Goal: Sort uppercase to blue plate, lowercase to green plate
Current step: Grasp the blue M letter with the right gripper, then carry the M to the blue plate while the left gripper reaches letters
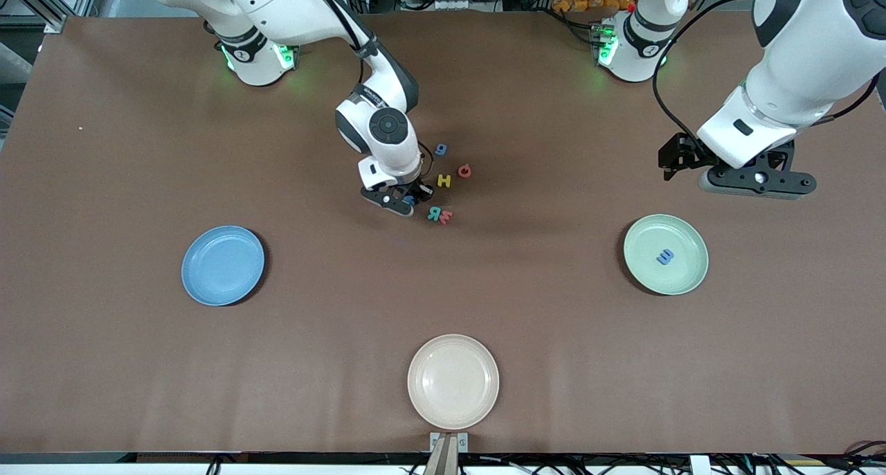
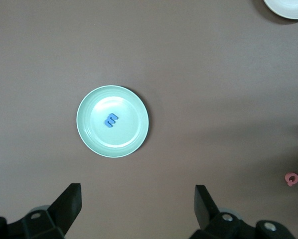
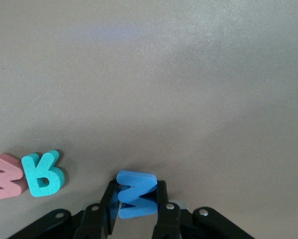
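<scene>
The right tool [image 1: 408, 199] is down at the desk [image 1: 124, 364] in the middle of the letter cluster. In the right wrist view its fingers [image 3: 161, 199] are clenched on both sides of the blue M [image 3: 135, 194], which lies flat between them.

Letters around the right tool, front view:
- Teal R [image 1: 434, 214] and red M [image 1: 446, 217] lie touching each other, just beside the tool and nearer to the camera than the other loose letters (the right wrist view shows them side by side as well).
- Yellow H [image 1: 444, 181] lies just beside the tool, toward the left arm's end.
- Red Q [image 1: 464, 171] lies beside the H, apart from it.
- Blue g [image 1: 441, 149] lies farthest from the camera of the group.

Plates:
- Blue plate [image 1: 223, 265] sits toward the right arm's end of the desk and holds no letters.
- Green plate [image 1: 666, 254] sits toward the left arm's end. One blue m [image 1: 664, 257] lies in it, near the centre.
- Cream plate [image 1: 453, 381] sits nearest the camera, between the other two.

The left tool [image 1: 756, 181] waits in the air over bare desk just beside the green plate. In the left wrist view its fingers [image 2: 67, 204] stand wide apart, released, with nothing between them.
</scene>
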`<state>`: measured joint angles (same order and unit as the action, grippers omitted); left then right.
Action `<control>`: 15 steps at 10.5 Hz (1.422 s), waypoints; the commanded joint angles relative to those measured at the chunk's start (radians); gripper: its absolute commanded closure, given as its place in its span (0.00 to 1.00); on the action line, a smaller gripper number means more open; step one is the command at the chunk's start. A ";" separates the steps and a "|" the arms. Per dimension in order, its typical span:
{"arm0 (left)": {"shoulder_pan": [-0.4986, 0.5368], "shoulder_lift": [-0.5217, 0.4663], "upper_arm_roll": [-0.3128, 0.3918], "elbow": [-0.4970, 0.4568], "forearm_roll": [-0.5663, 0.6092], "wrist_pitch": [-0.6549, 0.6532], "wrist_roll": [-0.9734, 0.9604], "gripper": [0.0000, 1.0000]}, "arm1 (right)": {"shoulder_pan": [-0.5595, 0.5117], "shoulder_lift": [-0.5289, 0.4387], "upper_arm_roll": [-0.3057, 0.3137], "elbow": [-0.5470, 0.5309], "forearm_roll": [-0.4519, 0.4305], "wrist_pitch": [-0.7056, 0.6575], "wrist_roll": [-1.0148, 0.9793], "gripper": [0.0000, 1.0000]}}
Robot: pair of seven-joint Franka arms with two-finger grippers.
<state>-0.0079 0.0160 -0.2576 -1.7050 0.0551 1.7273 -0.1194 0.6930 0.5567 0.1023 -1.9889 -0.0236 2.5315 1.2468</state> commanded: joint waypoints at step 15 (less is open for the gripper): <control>-0.283 0.234 -0.330 -0.128 0.009 0.296 -0.846 0.00 | -0.597 -0.055 -0.007 0.252 -0.067 -0.421 -1.060 1.00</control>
<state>-0.2562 0.2001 -0.5813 -1.8394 0.0368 1.9832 -0.8670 0.1660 0.4552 0.0797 -1.7830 -0.0441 2.1232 0.3045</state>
